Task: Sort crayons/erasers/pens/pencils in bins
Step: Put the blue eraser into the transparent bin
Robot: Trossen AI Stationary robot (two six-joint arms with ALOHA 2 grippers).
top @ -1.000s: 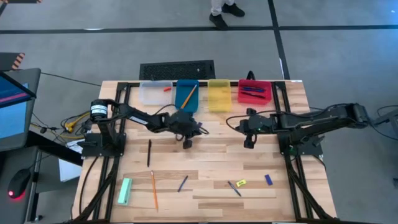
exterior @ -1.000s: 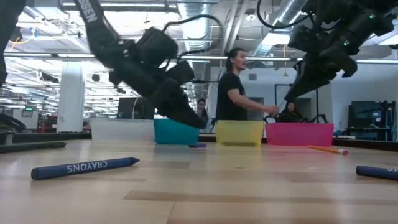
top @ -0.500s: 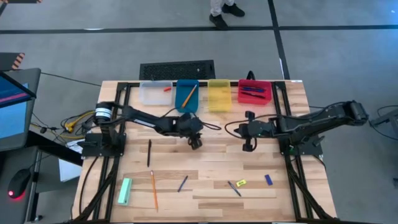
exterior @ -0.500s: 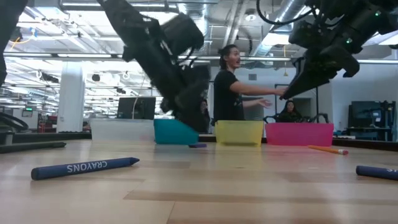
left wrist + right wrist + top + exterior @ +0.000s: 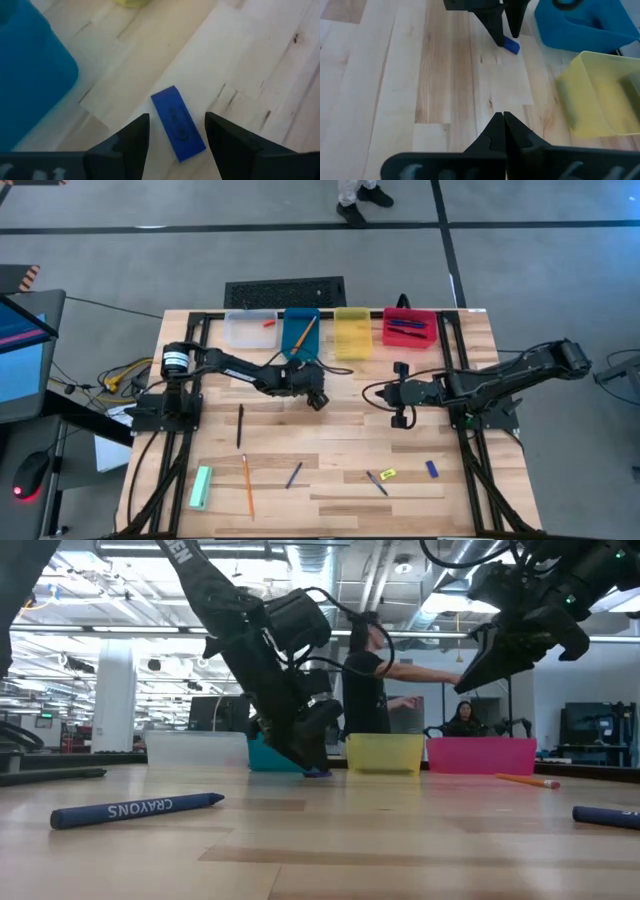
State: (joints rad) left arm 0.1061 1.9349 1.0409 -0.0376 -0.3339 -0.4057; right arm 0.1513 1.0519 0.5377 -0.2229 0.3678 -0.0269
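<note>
Nearest the front edge of the table (image 5: 330,420) lay the unsorted strays: a blue crayon (image 5: 135,809), a pencil (image 5: 246,485), a yellow eraser (image 5: 388,474) and another blue piece beside it, all well apart from the arms.

Mid-table, the left gripper (image 5: 175,137) had its fingers spread, one on each side of a blue eraser (image 5: 178,124) lying flat on the wood just in front of the blue bin (image 5: 300,334). The eraser looked like a small, light, stiff block with some give, probably grippy rather than slick. Its long flat sides were the place to pinch, and the fingers stood roughly across that short width; whether their tips touched the table was hard to tell. Being so low, it would likely need the tips right down at the wood, or it could skid away.

The right gripper (image 5: 503,125) hung above bare wood, fingers pressed together, holding nothing.

Farthest back stood the clear bin (image 5: 249,329), which held one orange-red eraser, then the blue, yellow and red bins
</note>
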